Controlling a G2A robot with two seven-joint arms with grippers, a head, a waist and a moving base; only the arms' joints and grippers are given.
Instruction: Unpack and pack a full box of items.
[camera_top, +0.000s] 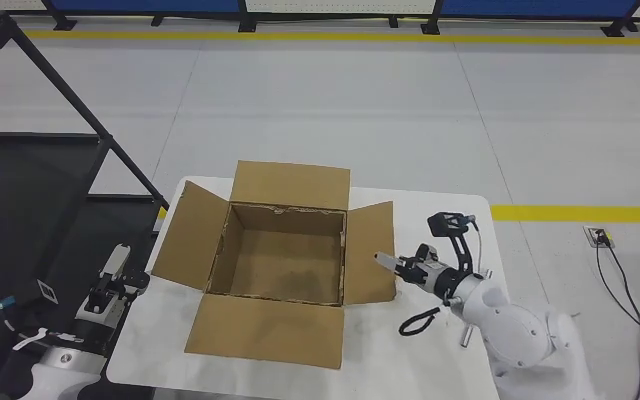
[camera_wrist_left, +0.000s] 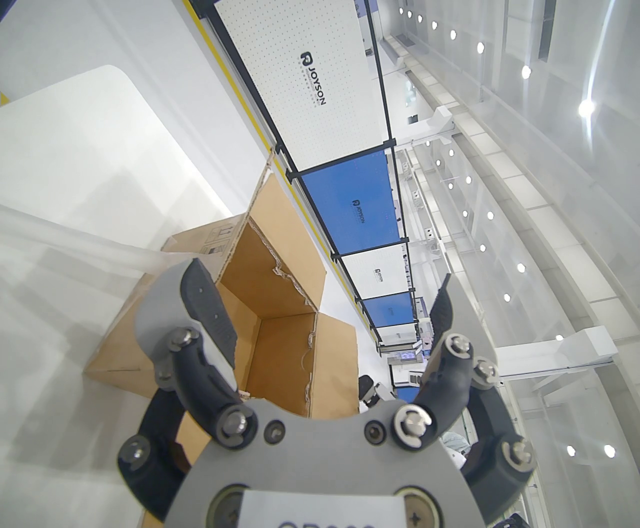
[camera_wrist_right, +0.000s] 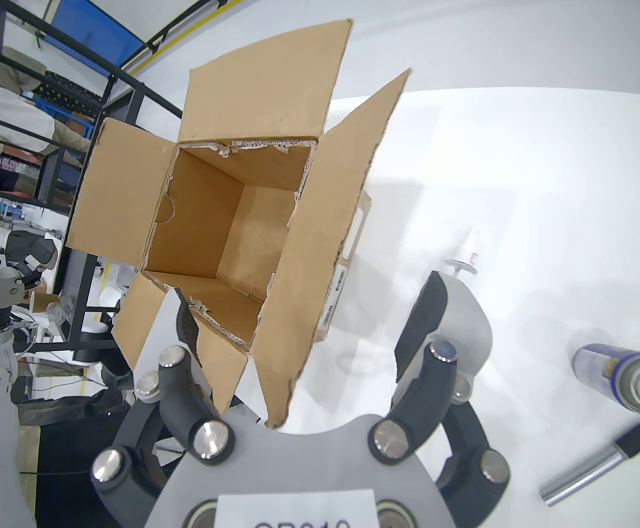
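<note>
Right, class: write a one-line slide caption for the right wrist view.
Open right claw faces an open-flapped cardboard box, its visible interior empty, on the white table.

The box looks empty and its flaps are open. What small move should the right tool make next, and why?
Probably draw the right tool back from the right flap, to leave it open. The tool is open, that flap's edge seems to lie between its fingers, and the box looks empty.

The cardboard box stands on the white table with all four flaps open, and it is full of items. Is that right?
Not quite. The cardboard box is empty: the top view shows its bare floor. It does stand on the white table with all four flaps open.
</note>
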